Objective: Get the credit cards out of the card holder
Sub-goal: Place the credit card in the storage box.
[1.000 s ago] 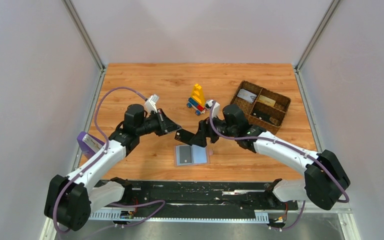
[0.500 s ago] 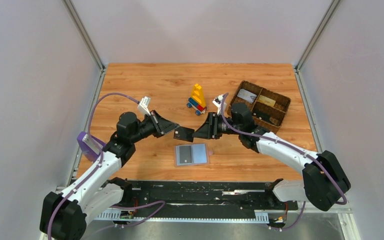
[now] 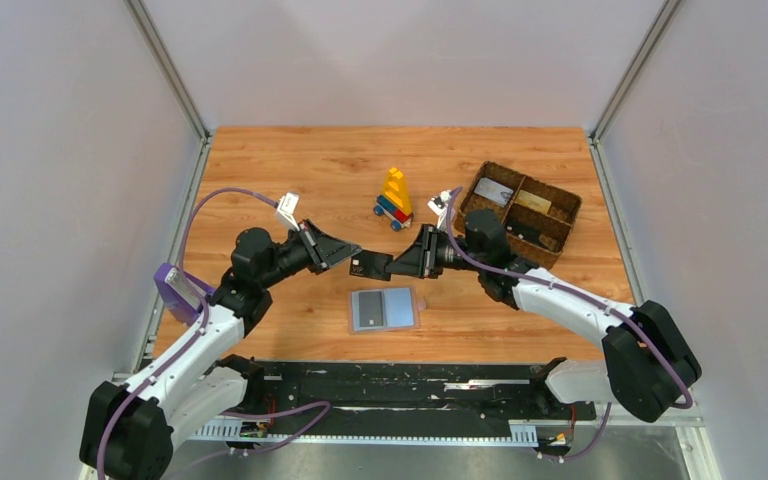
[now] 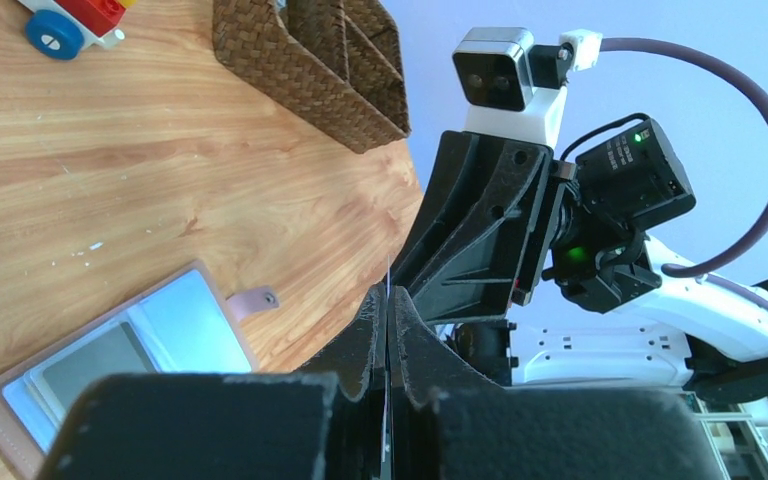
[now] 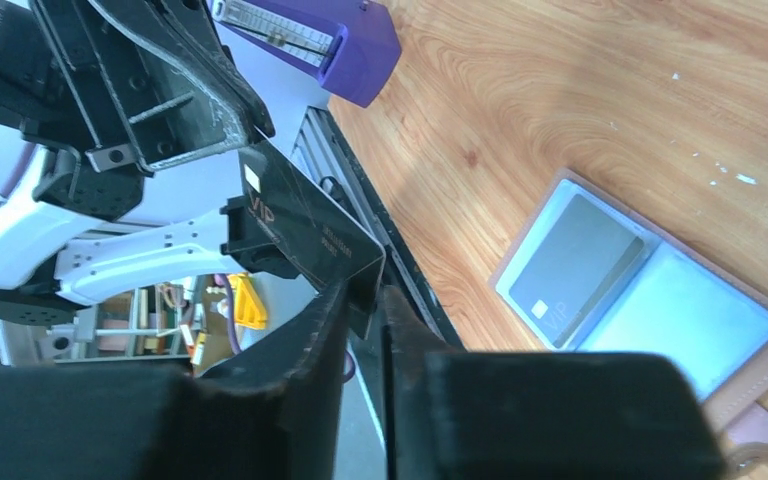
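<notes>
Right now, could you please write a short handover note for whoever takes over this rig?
Left gripper: shut on one end of the black card, above the table.
Right gripper: shut on its other end; a mid-air handover.
Card holder: open flat on the table, a grey card still in one panel.
Done: a greyish-white card and a tan-gold card lie in the basket.
Left: complete the pass, probably drop the black card in the basket, then pull the grey card.

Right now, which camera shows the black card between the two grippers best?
The right wrist view: the black card fills the middle, with its face and VIP lettering visible. The top view shows only a small dark patch. The left wrist view sees it edge-on, as a thin line.
</notes>
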Robot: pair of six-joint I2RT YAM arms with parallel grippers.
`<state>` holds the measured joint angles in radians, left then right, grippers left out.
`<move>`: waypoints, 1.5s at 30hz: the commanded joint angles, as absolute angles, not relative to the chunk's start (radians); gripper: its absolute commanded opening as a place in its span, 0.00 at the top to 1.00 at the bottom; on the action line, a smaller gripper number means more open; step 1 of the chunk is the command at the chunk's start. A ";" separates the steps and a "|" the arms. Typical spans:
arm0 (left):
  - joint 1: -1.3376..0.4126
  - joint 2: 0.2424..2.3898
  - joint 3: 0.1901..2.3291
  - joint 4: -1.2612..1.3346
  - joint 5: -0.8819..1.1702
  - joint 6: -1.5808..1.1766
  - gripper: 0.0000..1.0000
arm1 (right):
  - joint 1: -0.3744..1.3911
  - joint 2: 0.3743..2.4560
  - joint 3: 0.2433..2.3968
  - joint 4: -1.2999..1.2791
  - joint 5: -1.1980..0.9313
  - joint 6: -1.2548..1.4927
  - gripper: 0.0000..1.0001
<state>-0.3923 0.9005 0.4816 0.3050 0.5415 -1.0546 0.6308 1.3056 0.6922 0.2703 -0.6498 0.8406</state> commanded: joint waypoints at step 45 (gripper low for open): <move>-0.389 0.876 0.743 -0.262 0.569 -0.599 0.00 | -0.358 1.341 0.991 -0.468 -0.678 0.440 1.00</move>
